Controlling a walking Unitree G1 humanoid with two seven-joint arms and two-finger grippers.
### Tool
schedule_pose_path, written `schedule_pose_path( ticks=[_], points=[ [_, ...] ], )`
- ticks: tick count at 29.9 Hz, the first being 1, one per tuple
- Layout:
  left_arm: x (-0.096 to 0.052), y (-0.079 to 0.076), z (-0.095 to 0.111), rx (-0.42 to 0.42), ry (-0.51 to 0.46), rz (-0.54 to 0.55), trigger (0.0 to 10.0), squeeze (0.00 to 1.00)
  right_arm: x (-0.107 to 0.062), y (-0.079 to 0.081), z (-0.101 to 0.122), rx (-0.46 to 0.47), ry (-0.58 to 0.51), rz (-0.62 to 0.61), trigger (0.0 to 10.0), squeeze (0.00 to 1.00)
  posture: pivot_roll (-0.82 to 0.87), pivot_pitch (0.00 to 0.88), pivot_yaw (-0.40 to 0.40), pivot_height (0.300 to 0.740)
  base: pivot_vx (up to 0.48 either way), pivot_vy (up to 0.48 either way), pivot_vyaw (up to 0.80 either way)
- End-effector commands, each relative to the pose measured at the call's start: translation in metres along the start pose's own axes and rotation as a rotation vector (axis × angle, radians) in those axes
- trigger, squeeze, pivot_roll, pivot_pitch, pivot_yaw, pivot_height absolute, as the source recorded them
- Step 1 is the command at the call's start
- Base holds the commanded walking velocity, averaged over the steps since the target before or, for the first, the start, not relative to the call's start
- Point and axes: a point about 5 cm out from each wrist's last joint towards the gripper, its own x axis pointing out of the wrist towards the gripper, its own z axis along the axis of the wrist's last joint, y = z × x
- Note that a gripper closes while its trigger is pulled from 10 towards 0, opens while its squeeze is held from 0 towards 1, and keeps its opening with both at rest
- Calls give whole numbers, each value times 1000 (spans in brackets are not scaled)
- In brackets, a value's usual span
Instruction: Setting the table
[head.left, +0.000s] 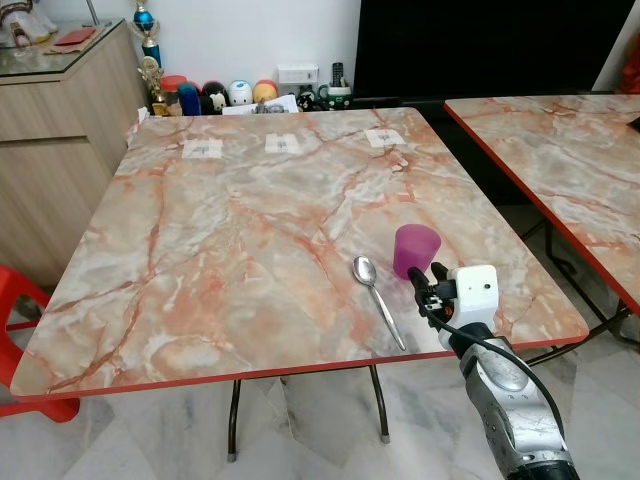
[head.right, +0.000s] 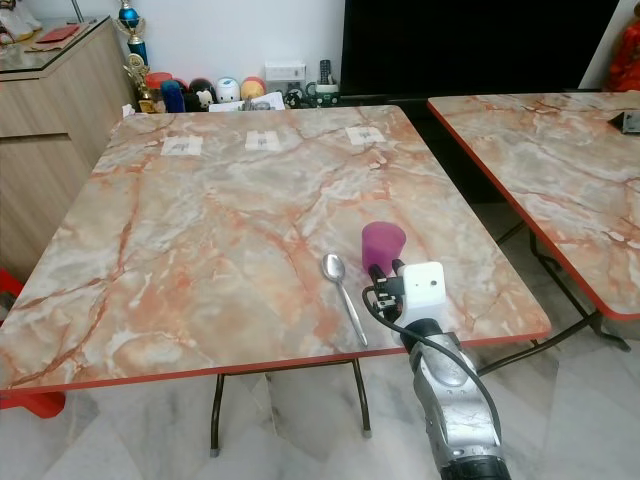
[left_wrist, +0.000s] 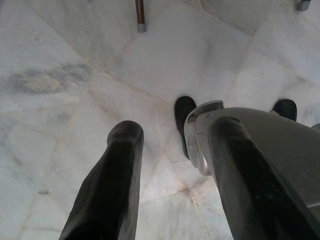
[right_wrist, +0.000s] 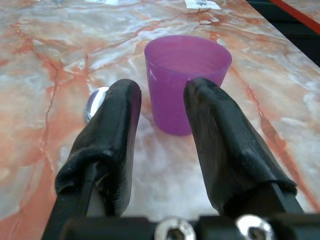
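A purple plastic cup (head.left: 415, 249) stands upright near the front right corner of the marble table (head.left: 250, 210). Just left of it lies a metal spoon (head.left: 377, 298), bowl pointing away from me. My right gripper (head.left: 427, 281) hovers just short of the cup, open, with nothing between its fingers; in the right wrist view the cup (right_wrist: 186, 80) sits beyond the two black fingertips (right_wrist: 117, 107). My left gripper (left_wrist: 172, 150) hangs open over the floor.
A second marble table (head.left: 560, 160) stands to the right, across a narrow gap. Three paper labels (head.left: 283, 144) lie along the far side of the near table. A wooden cabinet (head.left: 60, 110), toys by the wall and a red stool (head.left: 25, 300) are at the left.
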Motion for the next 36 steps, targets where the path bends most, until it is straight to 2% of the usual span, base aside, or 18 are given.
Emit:
schedule_pose_path(
  ticks=[1, 12, 22, 27, 29, 32, 36],
  points=[
    [-1, -10, -8, 1, 33, -27, 10000, 0, 1, 0, 6, -23, -20, 10, 10000, 0, -23, 104, -24, 740, 0, 0, 800],
    [-1, -13, -8, 5, 31, -32, 10000, 0, 0, 0, 7, -14, -33, 18, 10000, 0, -26, 104, -23, 740, 0, 0, 800],
    [1, -7, -3, 6, 25, -28, 10000, 0, 2, -4, 2, 31, 1, -42, 10000, 0, -26, 107, -23, 740, 0, 0, 0],
    [0, -5, -5, 6, 32, -27, 10000, 0, 6, -7, -9, 64, 89, -77, 10000, 0, -27, 108, -21, 740, 0, 0, 0],
    [-1, -5, -7, 7, 38, -27, 10000, 0, 9, -5, -12, 92, 118, -69, 10000, 0, -27, 108, -19, 740, 0, 0, 0],
    [-2, -5, -10, 7, 44, -28, 10000, 0, 16, 2, -18, 82, 185, -36, 10000, 0, -23, 107, -20, 740, 0, 0, 0],
    [-2, -5, -10, 6, 45, -28, 10000, 0, 19, 7, -17, 95, 189, -28, 10000, 0, -16, 107, -22, 740, 0, 0, 0]
  ],
)
